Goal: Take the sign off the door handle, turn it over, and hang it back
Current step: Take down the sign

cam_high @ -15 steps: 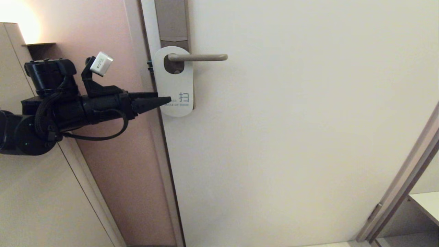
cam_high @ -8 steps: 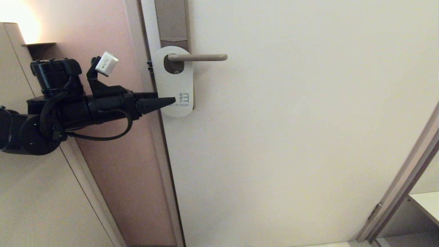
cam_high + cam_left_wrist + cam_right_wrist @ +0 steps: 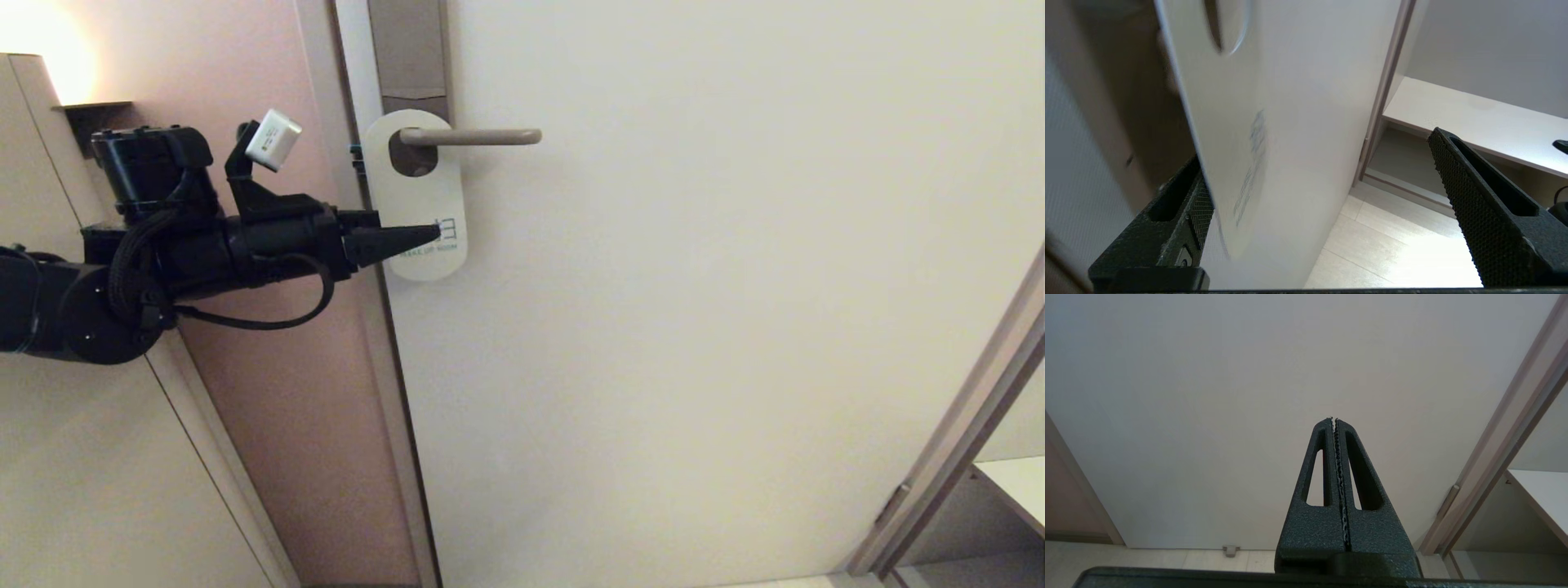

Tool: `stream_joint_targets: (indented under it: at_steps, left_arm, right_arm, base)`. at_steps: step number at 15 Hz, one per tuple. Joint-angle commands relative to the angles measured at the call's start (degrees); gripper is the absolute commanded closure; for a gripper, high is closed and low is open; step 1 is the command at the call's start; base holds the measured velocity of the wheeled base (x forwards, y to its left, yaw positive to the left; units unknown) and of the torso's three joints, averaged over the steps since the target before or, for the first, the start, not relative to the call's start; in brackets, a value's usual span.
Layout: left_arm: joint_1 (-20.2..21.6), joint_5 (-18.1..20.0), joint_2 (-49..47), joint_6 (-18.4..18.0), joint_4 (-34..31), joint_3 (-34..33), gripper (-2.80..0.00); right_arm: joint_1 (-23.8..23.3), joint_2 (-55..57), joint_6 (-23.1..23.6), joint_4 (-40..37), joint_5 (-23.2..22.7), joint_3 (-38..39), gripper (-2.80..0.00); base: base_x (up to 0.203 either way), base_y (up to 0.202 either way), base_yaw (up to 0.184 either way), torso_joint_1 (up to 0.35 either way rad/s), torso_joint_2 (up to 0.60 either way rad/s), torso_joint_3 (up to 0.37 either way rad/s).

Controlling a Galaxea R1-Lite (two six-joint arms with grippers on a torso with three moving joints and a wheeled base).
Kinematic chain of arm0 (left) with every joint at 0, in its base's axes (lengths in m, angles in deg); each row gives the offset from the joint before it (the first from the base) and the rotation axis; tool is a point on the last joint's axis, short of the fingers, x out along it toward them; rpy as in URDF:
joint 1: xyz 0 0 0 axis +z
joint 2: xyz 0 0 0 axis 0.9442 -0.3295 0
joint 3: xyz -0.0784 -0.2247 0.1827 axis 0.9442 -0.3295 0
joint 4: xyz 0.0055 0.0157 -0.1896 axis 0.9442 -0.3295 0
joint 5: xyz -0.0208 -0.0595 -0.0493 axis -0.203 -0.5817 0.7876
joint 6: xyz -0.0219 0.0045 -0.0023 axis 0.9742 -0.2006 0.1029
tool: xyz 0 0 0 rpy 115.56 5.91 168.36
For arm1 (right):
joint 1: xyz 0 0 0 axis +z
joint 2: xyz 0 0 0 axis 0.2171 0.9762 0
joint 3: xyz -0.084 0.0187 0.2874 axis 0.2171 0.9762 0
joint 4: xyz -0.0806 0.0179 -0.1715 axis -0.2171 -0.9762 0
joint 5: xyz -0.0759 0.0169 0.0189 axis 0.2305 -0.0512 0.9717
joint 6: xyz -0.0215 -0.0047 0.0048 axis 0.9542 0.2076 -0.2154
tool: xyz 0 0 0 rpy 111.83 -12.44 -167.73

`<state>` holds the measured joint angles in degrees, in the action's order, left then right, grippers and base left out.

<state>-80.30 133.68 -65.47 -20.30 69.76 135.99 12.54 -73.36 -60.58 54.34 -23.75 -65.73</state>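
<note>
The white sign (image 3: 415,196) hangs by its oval hole on the beige door handle (image 3: 482,136), with "MAKE UP ROOM" lettering facing out. My left gripper (image 3: 433,232) reaches in from the left, open, at the sign's lower part. In the left wrist view the sign (image 3: 1229,122) stands edge-on between the wide-apart fingers, close against one finger (image 3: 1184,204) that sits behind it, while the other finger (image 3: 1486,204) is far off in front. My right gripper (image 3: 1333,419) is shut on nothing, facing the door, and is out of the head view.
The handle sits on a tall grey-brown lock plate (image 3: 408,49) at the left edge of the pale door (image 3: 694,286). A pink wall panel (image 3: 269,343) is behind my left arm. A door frame (image 3: 955,441) and a shelf (image 3: 1016,482) are at lower right.
My left gripper has slid to the right, so its fingers now straddle the sign's lower part. The sign's bottom end has swung slightly to the right.
</note>
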Motion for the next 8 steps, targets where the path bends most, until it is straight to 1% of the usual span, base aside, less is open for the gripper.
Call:
stream_joint_targets:
  at_steps: [1,8]
  left_arm:
    - [-0.31,0.24,-0.72,0.03,0.24,0.81,-2.80]
    - [0.04,-0.12,-4.69,0.09,0.25,4.52,-2.80]
  right_arm:
    - [0.00,0.02,0.03,-0.02,0.00,0.00,0.00]
    - [0.00,0.02,0.03,-0.02,0.00,0.00,0.00]
  base:
    - [0.000,0.000,0.000,0.000,0.00,0.000]
    - [0.000,0.000,0.000,0.000,0.00,0.000]
